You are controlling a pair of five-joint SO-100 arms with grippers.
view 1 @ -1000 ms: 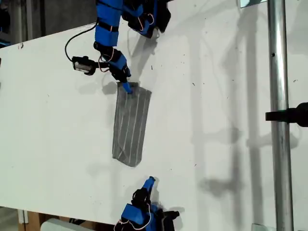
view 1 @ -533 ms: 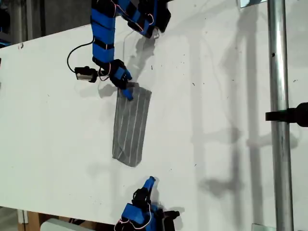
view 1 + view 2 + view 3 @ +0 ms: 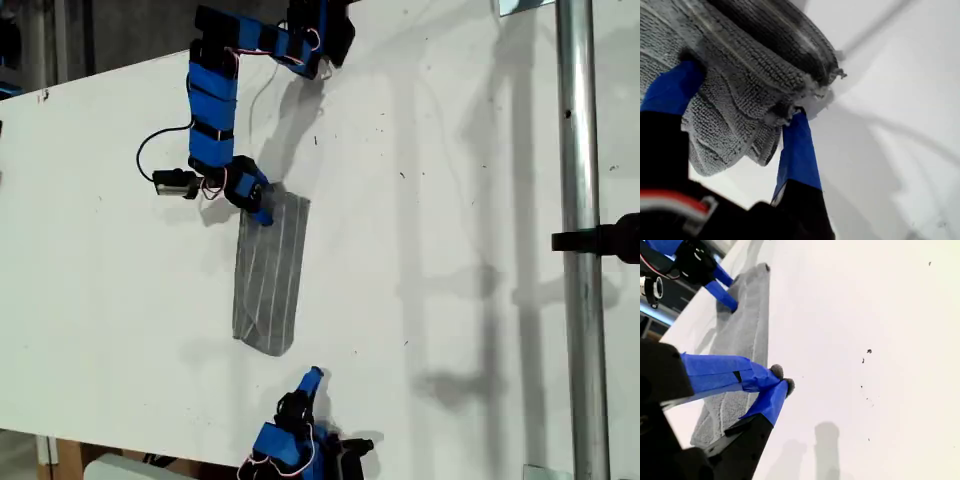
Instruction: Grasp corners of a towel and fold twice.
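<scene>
Progress, judged from how things lie: the towel (image 3: pixel 270 272) rests as a long narrow strip on the white table (image 3: pixel 450 250), left of centre in the exterior view, so 1 fold looks done and the 2nd, end to end, looks only begun. Working left to right in the exterior view: my first gripper (image 3: pixel 258 207) sits at the strip's far end, near the view's top, and is closing on the corners (image 3: pixel 790 95) stacked there. In the first wrist view the blue fingers (image 3: pixel 797 150) stand wide apart around bunched layers of cloth, with the edge lifted clear of the table. The rest of the strip lies flat, its near end squared off. My second gripper (image 3: pixel 312 378) waits just past that near end, toward the bottom edge of the exterior view, apart from the cloth. In the second wrist view its jaws are closed tip to tip on nothing. Materials: the towel is grey looped microfibre, nubbly and thick at the hem, with thin pale stripes running lengthwise. It looks limp, so I expect it to drape and sag when carried. The table is smooth, matt and hard, with a few dark specks. A bare metal pole (image 3: pixel 580 240) stands at the exterior view's right.
</scene>
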